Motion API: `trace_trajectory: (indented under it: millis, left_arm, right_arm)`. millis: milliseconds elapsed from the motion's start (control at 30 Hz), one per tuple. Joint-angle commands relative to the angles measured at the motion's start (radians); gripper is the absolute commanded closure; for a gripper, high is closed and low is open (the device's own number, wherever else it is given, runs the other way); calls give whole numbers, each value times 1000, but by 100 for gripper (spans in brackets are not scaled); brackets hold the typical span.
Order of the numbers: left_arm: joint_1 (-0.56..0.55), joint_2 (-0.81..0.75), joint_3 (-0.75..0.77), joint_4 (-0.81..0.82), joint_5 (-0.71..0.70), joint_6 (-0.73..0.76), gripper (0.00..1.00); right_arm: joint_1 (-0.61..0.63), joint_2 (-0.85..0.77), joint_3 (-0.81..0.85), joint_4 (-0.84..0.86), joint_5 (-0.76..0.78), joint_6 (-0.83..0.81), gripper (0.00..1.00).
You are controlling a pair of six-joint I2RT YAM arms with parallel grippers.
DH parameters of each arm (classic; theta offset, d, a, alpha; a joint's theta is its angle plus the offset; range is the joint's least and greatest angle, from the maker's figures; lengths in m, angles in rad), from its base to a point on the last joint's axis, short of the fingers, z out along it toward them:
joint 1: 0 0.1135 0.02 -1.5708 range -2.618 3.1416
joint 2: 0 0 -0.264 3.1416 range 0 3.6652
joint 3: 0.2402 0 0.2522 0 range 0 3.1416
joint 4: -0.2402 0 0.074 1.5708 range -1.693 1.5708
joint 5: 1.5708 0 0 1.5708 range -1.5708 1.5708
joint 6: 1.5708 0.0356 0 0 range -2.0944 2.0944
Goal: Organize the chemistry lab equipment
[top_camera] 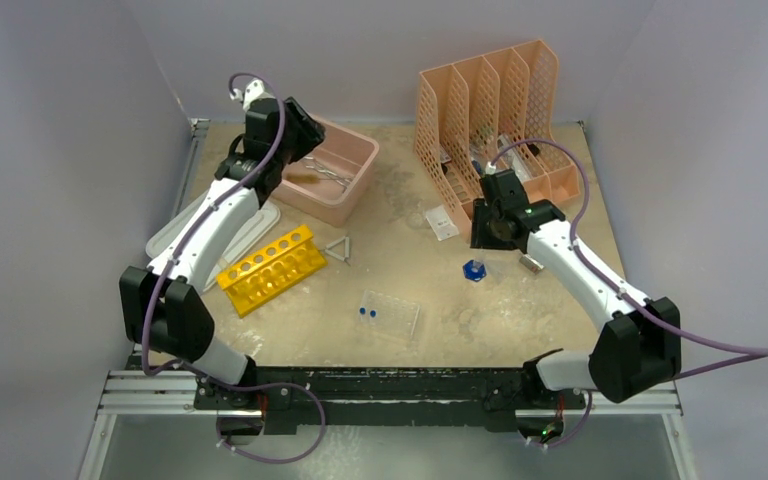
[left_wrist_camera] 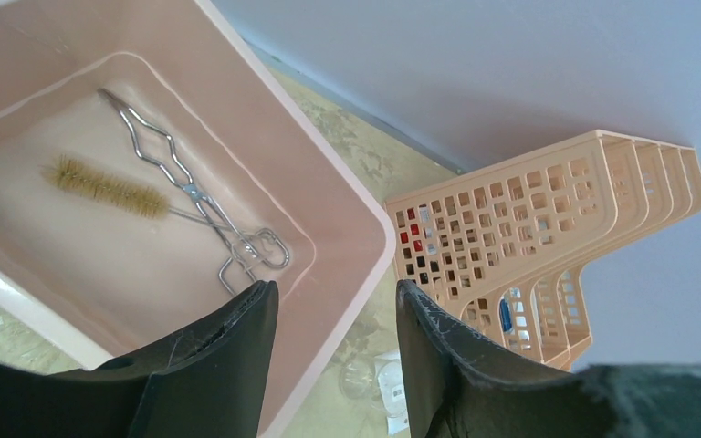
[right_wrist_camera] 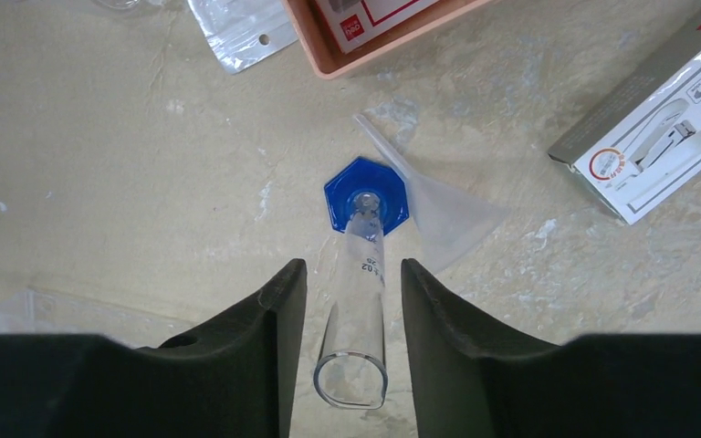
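Entry: your right pincer (right_wrist_camera: pixel 353 266), jaws part-open with a thin gap each side, brackets the upright clear cylinder (right_wrist_camera: pixel 354 328) on its blue base (right_wrist_camera: pixel 342 196); your left pincer (left_wrist_camera: pixel 336 290), part-open and empty, hangs above the pink tub (left_wrist_camera: pixel 329 173), where the tongs (left_wrist_camera: pixel 192 192) lie.

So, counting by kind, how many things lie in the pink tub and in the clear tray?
Tongs, in the pink tub: 1
Brush, in the pink tub: 1
Blue-capped vials, in the clear tray: 2
Total: 4

Open table (top_camera: pixel 335 300) between yellow rack (top_camera: pixel 272 268) and clear tray (top_camera: pixel 392 314); pink tub (top_camera: pixel 358 160) and file holder (top_camera: pixel 490 105) wall the back
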Motion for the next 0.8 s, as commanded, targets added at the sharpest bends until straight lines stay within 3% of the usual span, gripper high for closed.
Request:
trace_trajectory:
  millis: [0, 200, 367, 767]
  left_arm:
    - [0, -39, -12, 49, 30, 38, 50]
    - [-24, -84, -64, 135, 62, 88, 50]
    - [-43, -109, -125, 234, 152, 114, 48]
    - [-112, -85, -217, 439, 619, 252, 42]
  right_arm:
    - [0, -7, 51, -20, -26, -22, 60]
    - [1, 6, 70, -15, -41, -44, 78]
    - [1, 4, 94, 35, -168, -79, 79]
    - [0, 64, 237, 183, -587, -87, 80]
